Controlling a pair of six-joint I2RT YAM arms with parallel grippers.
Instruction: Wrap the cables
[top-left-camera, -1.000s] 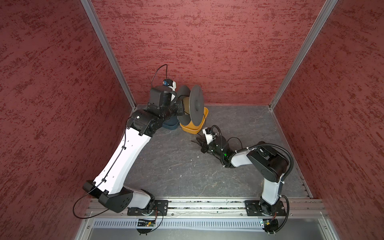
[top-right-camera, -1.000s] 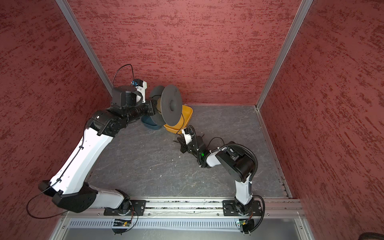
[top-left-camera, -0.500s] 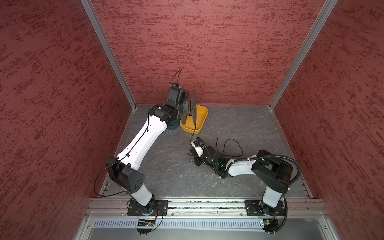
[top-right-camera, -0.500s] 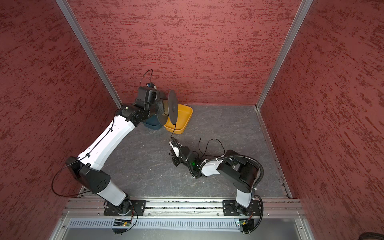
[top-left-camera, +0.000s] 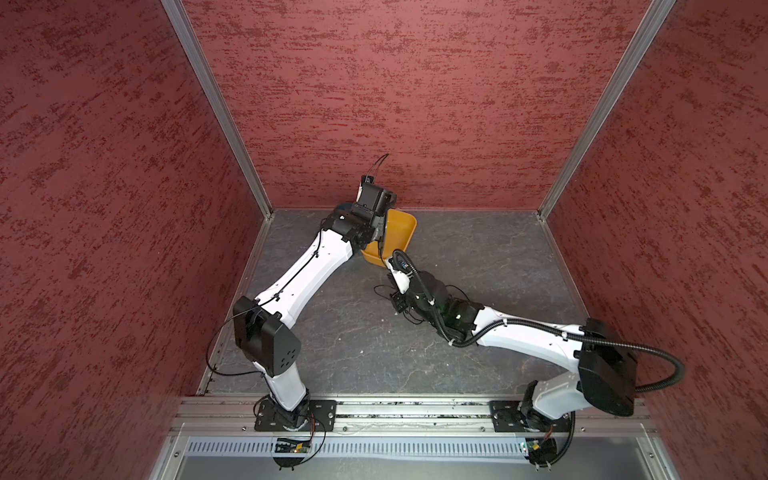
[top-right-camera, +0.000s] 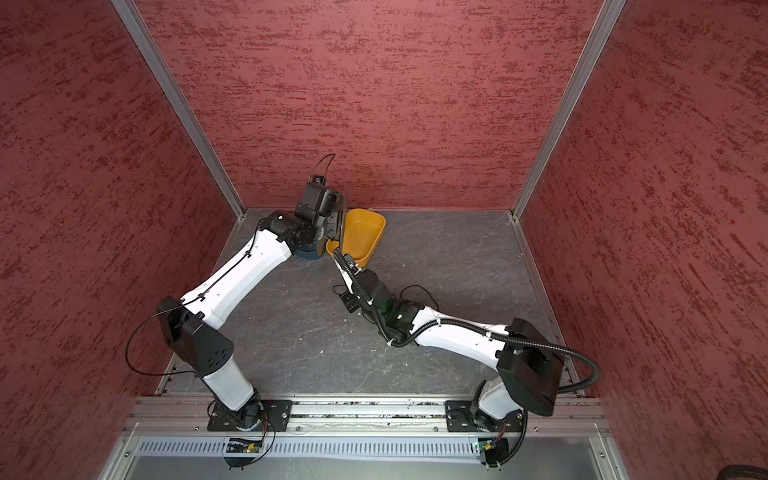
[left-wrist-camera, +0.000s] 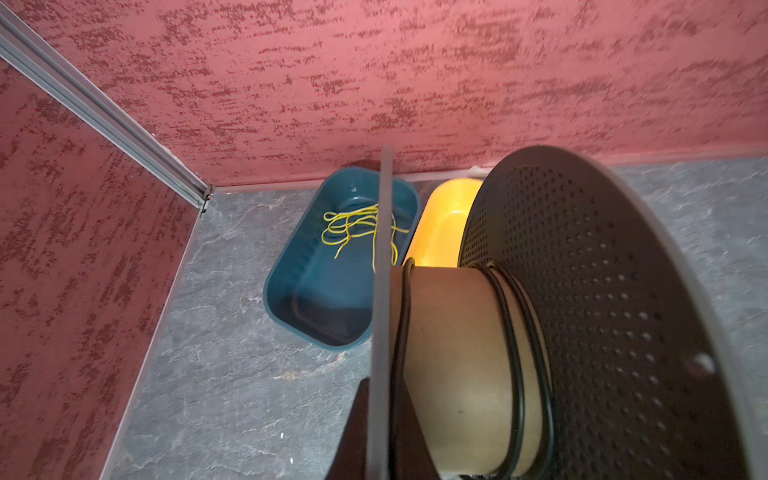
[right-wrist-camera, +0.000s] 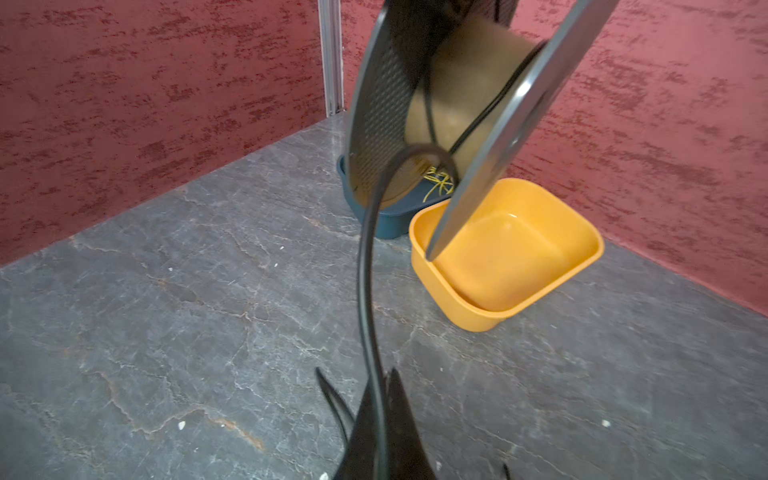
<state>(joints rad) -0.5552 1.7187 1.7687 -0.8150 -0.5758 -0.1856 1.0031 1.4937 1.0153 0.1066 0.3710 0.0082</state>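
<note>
Cable (right-wrist-camera: 365, 266) arcs from the right tool (right-wrist-camera: 384, 399), clenched on it, to the spool (left-wrist-camera: 457, 353), which the left tool (left-wrist-camera: 378, 388), gripping its flange, has swung edge-on above the far yellow bin (right-wrist-camera: 440, 291), likely adding another turn.

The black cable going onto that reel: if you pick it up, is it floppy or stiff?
Probably floppy with some spring: the cable arches up from the right tool in a smooth curve rather than a kink. It likely slides sideways: its turns sit spread apart on the spool.
</note>
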